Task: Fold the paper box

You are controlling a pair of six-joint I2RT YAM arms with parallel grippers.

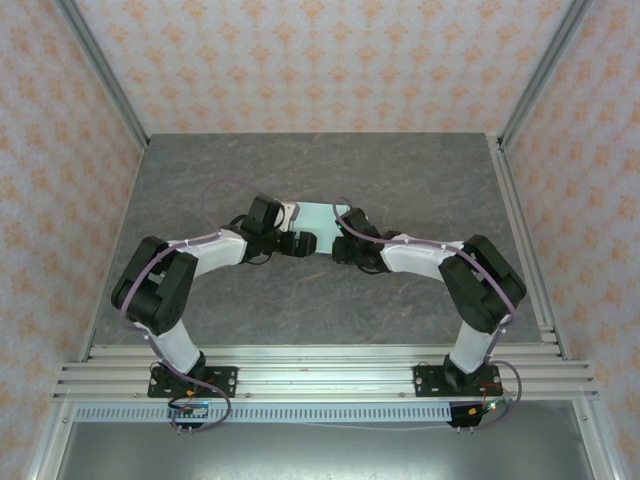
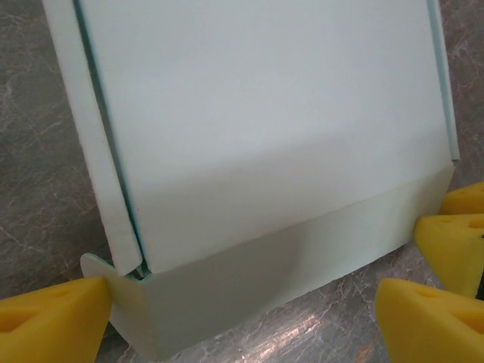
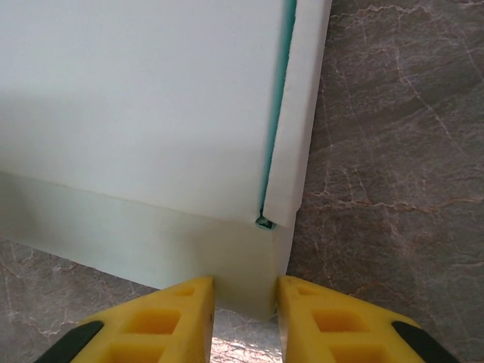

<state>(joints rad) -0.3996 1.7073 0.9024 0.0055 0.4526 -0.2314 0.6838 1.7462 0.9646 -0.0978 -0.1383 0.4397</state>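
You had the paper box (image 1: 318,212) lying at the middle of the counter (image 1: 400,300), a grey, marble-veined slab, with both arms bent in toward it from either side. The box was thin, matte, pale mint card. It had a broad flat panel, narrow folded strips standing along its left and right edges, and a low wall raised along the near edge. A small rounded tab poked out at the near left corner, and the seams beside the strips showed a deeper green. Your left gripper (image 2: 240,310) sat low over the counter with its yellow fingers (image 2: 45,325) spread wide and the near wall between them. The left finger touched the tabbed corner and the right one stood clear of the card. Your right gripper (image 3: 243,302) met the near right corner with its jaws drawn narrow, one yellow tip on either side of that end of the wall. Whether they actually pinched the card, I could not tell.
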